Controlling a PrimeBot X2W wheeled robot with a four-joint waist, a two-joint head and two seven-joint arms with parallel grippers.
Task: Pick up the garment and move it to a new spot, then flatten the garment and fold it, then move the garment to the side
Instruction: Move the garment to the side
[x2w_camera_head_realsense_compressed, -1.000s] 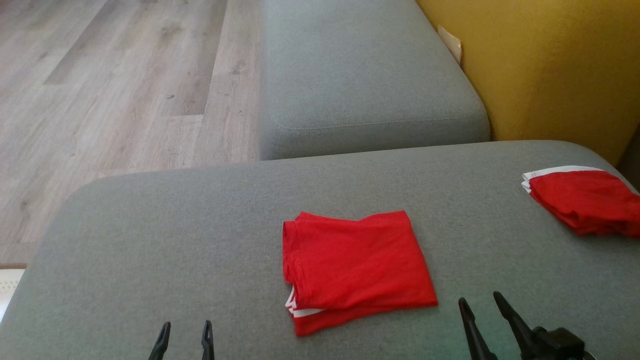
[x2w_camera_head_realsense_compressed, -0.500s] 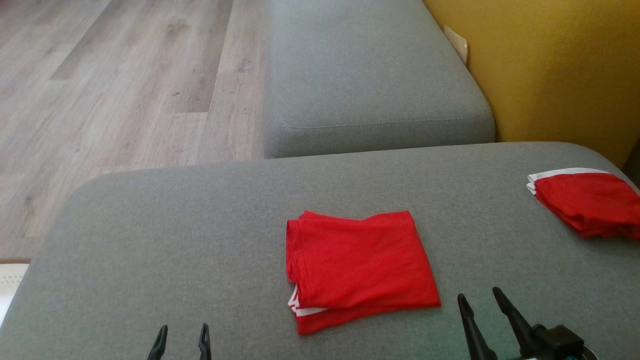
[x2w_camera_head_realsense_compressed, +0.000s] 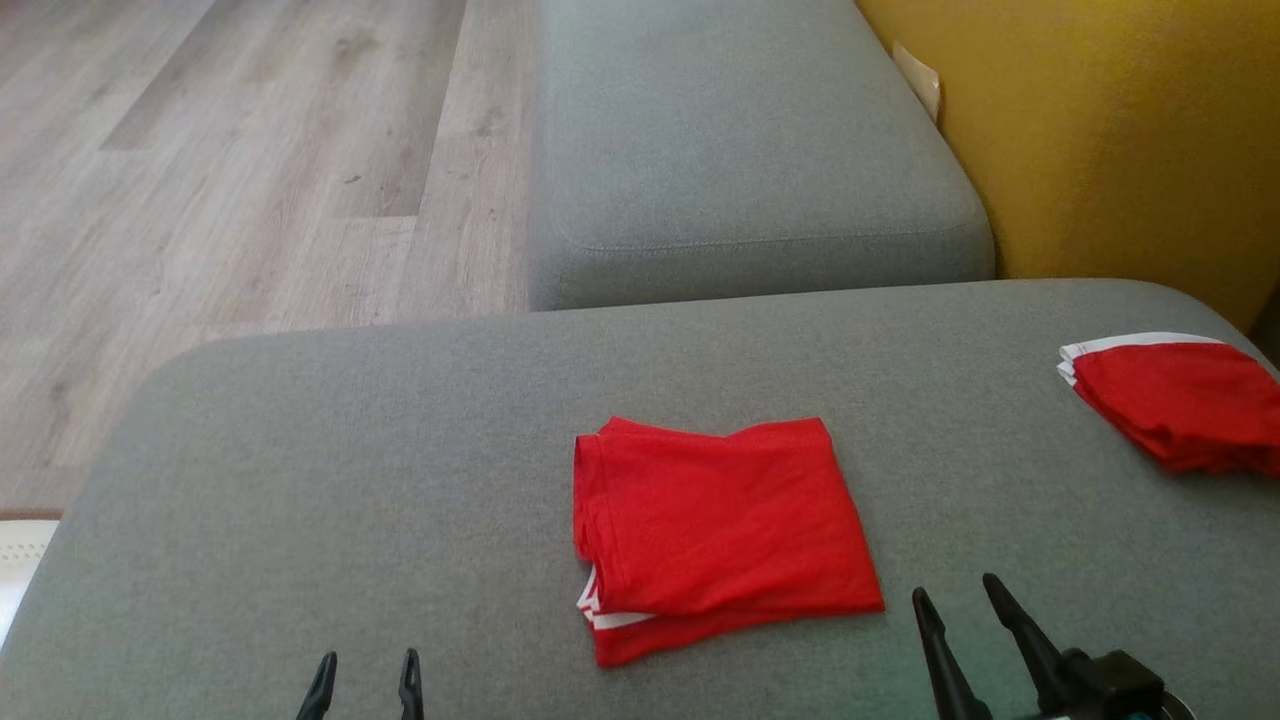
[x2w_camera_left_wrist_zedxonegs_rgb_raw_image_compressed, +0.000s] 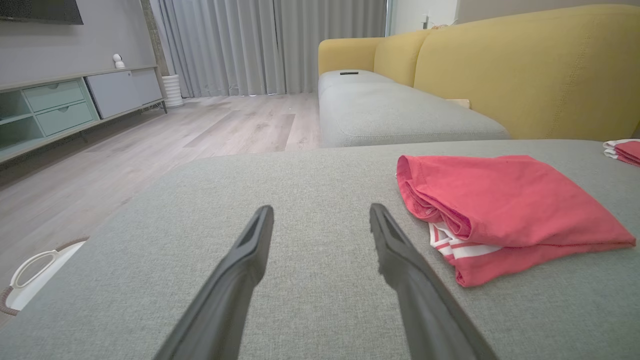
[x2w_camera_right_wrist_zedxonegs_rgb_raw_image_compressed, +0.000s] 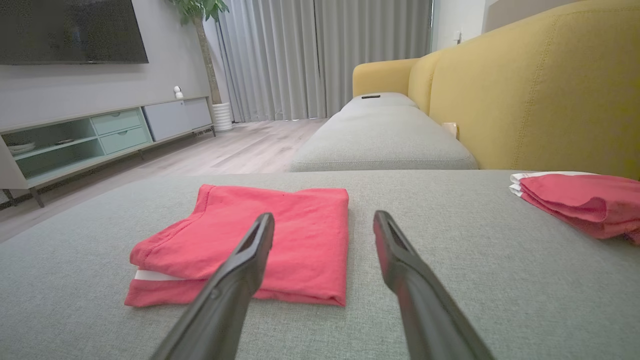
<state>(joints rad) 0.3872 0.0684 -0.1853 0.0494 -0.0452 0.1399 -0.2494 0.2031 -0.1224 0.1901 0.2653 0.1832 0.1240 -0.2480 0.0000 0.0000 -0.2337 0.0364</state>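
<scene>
At the far left, the wooden floor (x2w_camera_head_realsense_compressed: 250, 150) lies past the rounded edge of the grey sofa seat (x2w_camera_head_realsense_compressed: 330, 450), so a garment swept too far that way could be lost over the edge. The left pincer (x2w_camera_head_realsense_compressed: 368, 660) is held wide and empty, high over bare cushion, well apart from the cloth. If it is brought in flat, the near-left corner could be shoved rather than gripped. The red garment (x2w_camera_head_realsense_compressed: 720, 530) is seen folded near the middle of the seat, with white-striped layers poking out at that near-left corner. The fold is judged done and the move to the side is judged to be what is left. If only the top layer is pinched, the stack could be peeled open as it is lifted. If it is dragged instead, it could be rumpled by the rough fabric. The right pincer (x2w_camera_head_realsense_compressed: 955, 590) is likewise spread wide and empty, just beside the garment's near-right corner. A one-sided lift from there could let the far half sag and unfold. At the far right a second folded red garment (x2w_camera_head_realsense_compressed: 1180, 400) is laid near the seat's edge, and it could be knocked or covered if the placement is aimed too close.
</scene>
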